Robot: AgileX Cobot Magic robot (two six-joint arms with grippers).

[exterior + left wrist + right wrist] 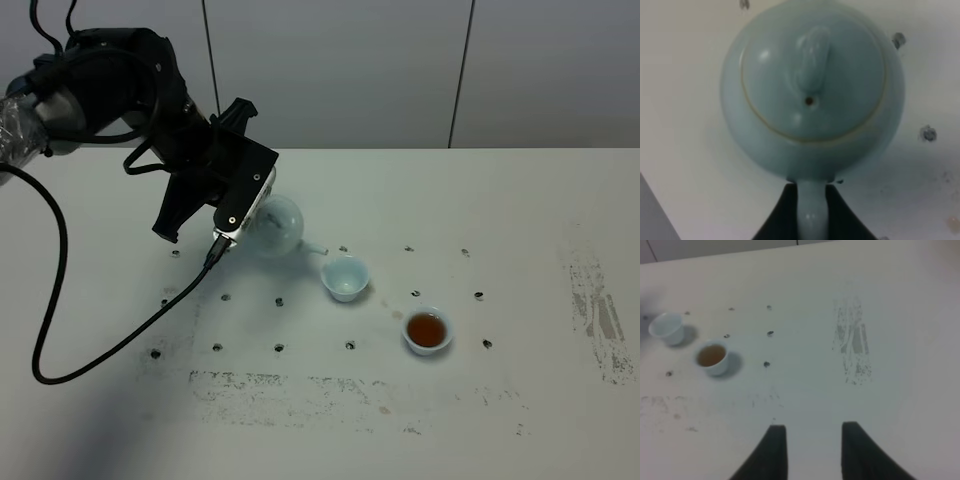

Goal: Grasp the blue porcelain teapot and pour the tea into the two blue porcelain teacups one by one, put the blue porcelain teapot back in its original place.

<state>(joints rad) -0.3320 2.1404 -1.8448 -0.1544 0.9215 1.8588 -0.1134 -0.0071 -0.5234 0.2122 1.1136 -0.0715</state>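
Observation:
The blue porcelain teapot (pixel 280 226) hangs tilted over the table, its spout (pixel 314 247) pointing down toward the left teacup (pixel 345 277). My left gripper (pixel 250 212) is shut on the teapot's handle. The left wrist view shows the lid and knob (pixel 812 60) from above, and the handle (pixel 812 215) pinched between the two dark fingers (pixel 785 220). The left teacup looks pale inside, and no stream of tea is visible. The right teacup (pixel 428 331) holds brown tea. My right gripper (pixel 812 450) is open over bare table, well away from both teacups (pixel 712 357) (pixel 667 328).
The white table (pixel 520 220) has small dark marker dots around the cups and scuffed grey patches (pixel 600 310) at the right and front. A black cable (pixel 60 300) loops over the left side of the table below the left arm.

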